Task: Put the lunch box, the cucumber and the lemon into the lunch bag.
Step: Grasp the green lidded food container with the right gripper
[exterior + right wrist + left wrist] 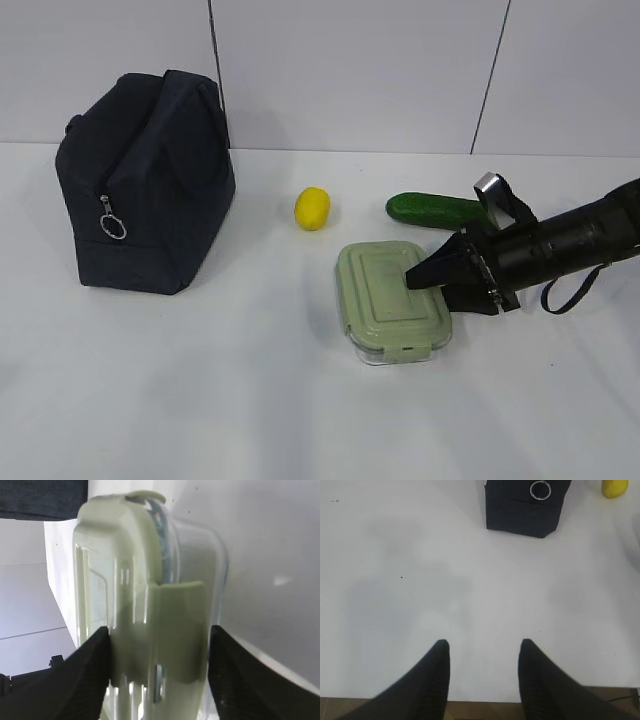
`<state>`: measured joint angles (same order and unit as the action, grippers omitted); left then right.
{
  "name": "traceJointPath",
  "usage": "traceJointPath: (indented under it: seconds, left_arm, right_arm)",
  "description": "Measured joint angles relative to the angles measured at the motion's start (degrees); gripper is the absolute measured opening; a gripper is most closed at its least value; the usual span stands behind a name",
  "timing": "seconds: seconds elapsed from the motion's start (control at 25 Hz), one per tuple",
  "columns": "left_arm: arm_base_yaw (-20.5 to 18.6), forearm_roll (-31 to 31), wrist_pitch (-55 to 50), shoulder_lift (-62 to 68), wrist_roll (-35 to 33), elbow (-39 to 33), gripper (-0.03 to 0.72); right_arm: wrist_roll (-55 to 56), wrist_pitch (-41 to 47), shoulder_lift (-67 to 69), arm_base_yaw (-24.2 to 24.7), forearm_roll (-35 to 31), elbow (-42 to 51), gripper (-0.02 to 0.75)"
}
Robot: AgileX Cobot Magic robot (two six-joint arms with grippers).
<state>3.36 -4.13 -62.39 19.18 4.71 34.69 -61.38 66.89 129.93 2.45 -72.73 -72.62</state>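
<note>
The lunch box [390, 300], clear with a pale green lid, lies on the white table [250, 400]. My right gripper [440, 290] reaches in from the right and is shut on the box's right end, one finger on the lid and one under the base. In the right wrist view the lunch box [150, 605] fills the gap between both fingers [90, 680]. The cucumber [435, 210] lies behind the box. The lemon [312, 208] sits between the cucumber and the navy lunch bag [145, 180]. My left gripper [482, 650] is open and empty over bare table, with the bag [525, 505] far ahead of it.
The bag's zipper with its silver ring pull [113, 228] looks closed. A grey panelled wall [400, 70] stands behind the table. The table's front edge [480, 700] shows under the left gripper. A black strap [575, 290] hangs from the right arm.
</note>
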Motion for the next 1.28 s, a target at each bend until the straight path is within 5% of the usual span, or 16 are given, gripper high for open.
traceJointPath:
  seconds: [1.28]
  left_arm:
    - [0.0, 0.0, 0.0, 0.0, 0.0, 0.0, 0.320]
  right_arm:
    - [1.3, 0.1, 0.0, 0.0, 0.9, -0.1, 0.506]
